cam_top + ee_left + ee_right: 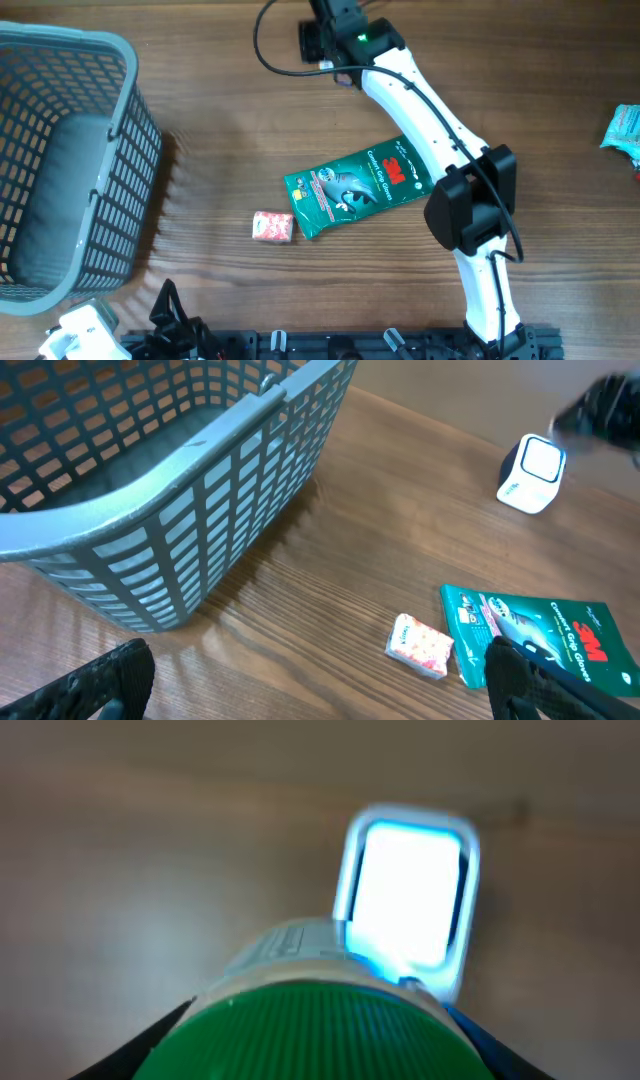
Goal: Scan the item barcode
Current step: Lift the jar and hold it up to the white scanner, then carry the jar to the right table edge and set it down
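- Two grippers to check. What's your left one doing?
- Your left gripper (315, 665) is nearest, high above the front of the table (200, 120). Its jaws are spread wide with nothing between them. Ahead of it on the left you have the grey basket (210, 510).
- Mid-table?
- You have a small pink-and-white packet (272, 227) just beside the corner of a green 3M glove pack (358, 188), both flat on the wood. Your right arm (425, 112) crosses above the pack's right end. Further back there's a blue packet (625, 128) at the right edge, well apart from the rest.
- Far end?
- Your right gripper (315, 1055) is out at the far edge, jaws partway apart and set on either side of a green ribbed item (310, 1015). That item sits right in front of the white scanner (408, 895), whose window glows bright. You can't make out a barcode, the view's too blurred.
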Controlling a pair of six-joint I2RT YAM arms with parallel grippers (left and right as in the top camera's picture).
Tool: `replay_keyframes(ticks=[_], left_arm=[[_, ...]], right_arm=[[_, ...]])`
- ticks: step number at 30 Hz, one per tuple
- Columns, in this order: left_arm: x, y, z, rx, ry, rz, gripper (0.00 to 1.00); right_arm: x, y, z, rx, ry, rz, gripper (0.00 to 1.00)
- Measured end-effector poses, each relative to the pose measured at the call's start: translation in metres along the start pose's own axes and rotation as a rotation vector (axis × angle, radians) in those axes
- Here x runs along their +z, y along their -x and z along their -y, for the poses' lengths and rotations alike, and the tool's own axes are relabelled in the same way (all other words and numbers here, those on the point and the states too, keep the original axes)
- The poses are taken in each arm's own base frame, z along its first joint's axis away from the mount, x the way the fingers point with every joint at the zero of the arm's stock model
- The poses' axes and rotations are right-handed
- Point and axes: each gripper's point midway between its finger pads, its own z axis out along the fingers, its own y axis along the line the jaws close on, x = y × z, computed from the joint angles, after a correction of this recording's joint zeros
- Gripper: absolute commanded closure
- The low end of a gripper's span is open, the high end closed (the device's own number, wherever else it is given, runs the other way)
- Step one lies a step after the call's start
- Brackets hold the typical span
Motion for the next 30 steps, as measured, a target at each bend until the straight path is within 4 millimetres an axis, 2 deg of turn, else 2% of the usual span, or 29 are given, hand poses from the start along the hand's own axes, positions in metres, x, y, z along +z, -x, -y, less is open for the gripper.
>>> replay_keyframes(ticks=[4, 8, 14, 17, 23, 27, 29, 30], left_arm=[[0.0, 0.0, 0.0, 0.0, 0.0, 0.0, 0.0], [0.0, 0.0, 0.0, 0.0, 0.0, 0.0, 0.0], [0.0, 0.0, 0.0, 0.0, 0.0, 0.0, 0.0], [0.0, 0.0, 0.0, 0.0, 0.0, 0.0, 0.0], [0.0, 0.0, 0.0, 0.0, 0.0, 0.0, 0.0], [0.0, 0.0, 0.0, 0.0, 0.0, 0.0, 0.0], [0.0, 0.0, 0.0, 0.0, 0.0, 0.0, 0.0], [0.0, 0.0, 0.0, 0.0, 0.0, 0.0, 0.0]], right_arm=[[0.002, 0.041, -0.002, 0.036, 0.008, 0.188, 0.5], [0.011, 0.064, 0.015, 0.08, -0.025, 0.338, 0.52], [0.027, 0.072, 0.058, 0.144, -0.079, 0.474, 0.52], [0.031, 0.071, 0.071, 0.162, -0.089, 0.528, 0.52], [0.044, 0.057, 0.066, 0.14, -0.061, 0.595, 0.52], [0.076, 0.033, 0.064, 0.128, -0.058, 0.584, 0.51], [0.1, 0.008, 0.065, 0.118, -0.063, 0.543, 0.51], [0.104, 0.003, 0.066, 0.118, -0.063, 0.541, 0.51]])
